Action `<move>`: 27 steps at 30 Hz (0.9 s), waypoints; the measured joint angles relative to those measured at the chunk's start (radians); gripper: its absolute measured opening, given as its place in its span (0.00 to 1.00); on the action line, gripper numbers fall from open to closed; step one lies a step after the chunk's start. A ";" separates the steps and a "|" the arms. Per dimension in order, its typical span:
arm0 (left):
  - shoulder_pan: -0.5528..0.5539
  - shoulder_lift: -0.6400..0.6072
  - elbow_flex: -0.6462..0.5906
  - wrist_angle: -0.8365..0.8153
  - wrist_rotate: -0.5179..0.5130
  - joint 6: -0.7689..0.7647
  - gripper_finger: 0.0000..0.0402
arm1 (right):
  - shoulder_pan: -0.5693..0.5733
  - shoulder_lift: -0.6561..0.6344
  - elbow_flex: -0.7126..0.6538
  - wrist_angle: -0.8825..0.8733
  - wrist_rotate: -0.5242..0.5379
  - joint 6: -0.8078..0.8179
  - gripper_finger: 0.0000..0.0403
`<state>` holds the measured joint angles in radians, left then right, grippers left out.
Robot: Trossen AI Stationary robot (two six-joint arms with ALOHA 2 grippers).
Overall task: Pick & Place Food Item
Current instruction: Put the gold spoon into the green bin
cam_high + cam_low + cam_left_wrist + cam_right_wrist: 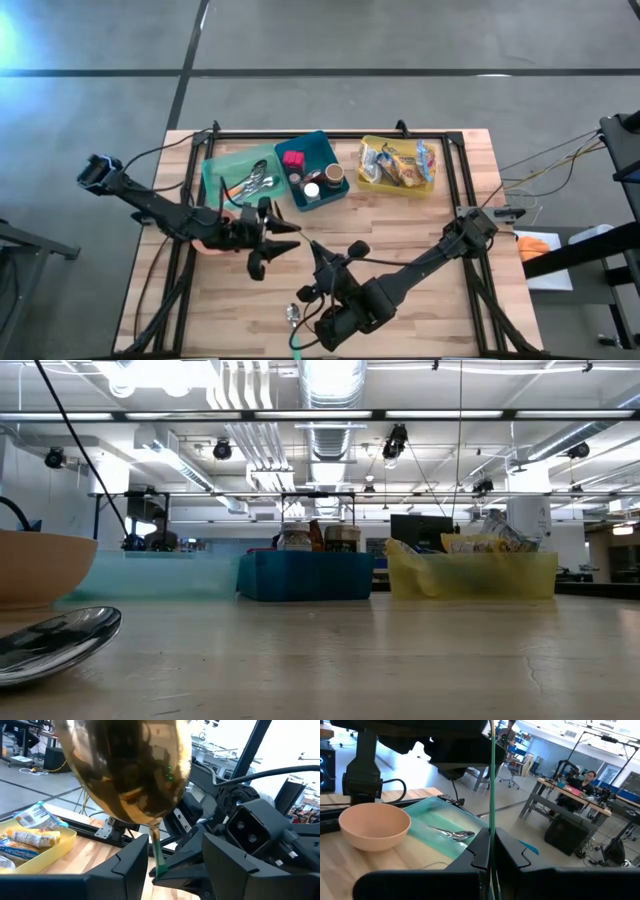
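Setting: a wooden counter (420,290) in an open workshop, with three bins along its far edge.
Food: foil snack packets (398,163) lie heaped in the yellow bin (395,192) at the far right, well apart from both arms.
Right pincer (491,845): closed on the thin green handle (157,852) of a spoon (130,770), held upright above the middle of the counter.
Left pincer (172,852): fingers apart, one on each side of that handle just below the spoon's bowl, gripping nothing.
Nearby: a peach bowl (374,826) beside the left arm; a second spoon (50,645) lies flat at the near edge.
Handling, packets: probably light, soft and crinkly, with slick foil. A pinch across a packet's flat middle or a sealed end looks safest, since a hard squeeze could crush the contents.
Handling, spoon: stiff and light, with a polished, rounded bowl likely to slip. The narrow handle is the place to hold.
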<state>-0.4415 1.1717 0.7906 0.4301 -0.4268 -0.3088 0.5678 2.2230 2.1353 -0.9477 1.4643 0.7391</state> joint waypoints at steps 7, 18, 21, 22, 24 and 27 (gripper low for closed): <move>0.002 0.005 0.000 0.000 0.000 0.045 0.41 | 0.000 0.000 -0.001 0.058 -0.006 -0.064 0.02; 0.003 0.005 0.000 -0.009 0.052 0.115 0.02 | 0.003 0.001 -0.001 0.094 -0.024 -0.123 0.02; 0.003 0.004 0.000 -0.016 0.053 0.107 0.01 | 0.003 0.001 -0.001 0.095 -0.026 -0.123 0.02; 0.003 0.004 0.000 -0.020 0.053 0.104 0.01 | 0.003 0.001 -0.002 0.094 -0.028 -0.122 0.02; 0.003 0.004 0.000 -0.027 0.053 0.102 0.01 | 0.003 0.002 -0.002 0.094 -0.028 -0.122 0.02; 0.002 0.002 0.006 -0.056 0.051 0.080 0.01 | 0.002 0.002 -0.002 0.092 -0.031 -0.126 0.02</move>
<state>-0.4394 1.1734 0.7969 0.3744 -0.3757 -0.2287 0.5701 2.2246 2.1334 -0.8558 1.4328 0.6132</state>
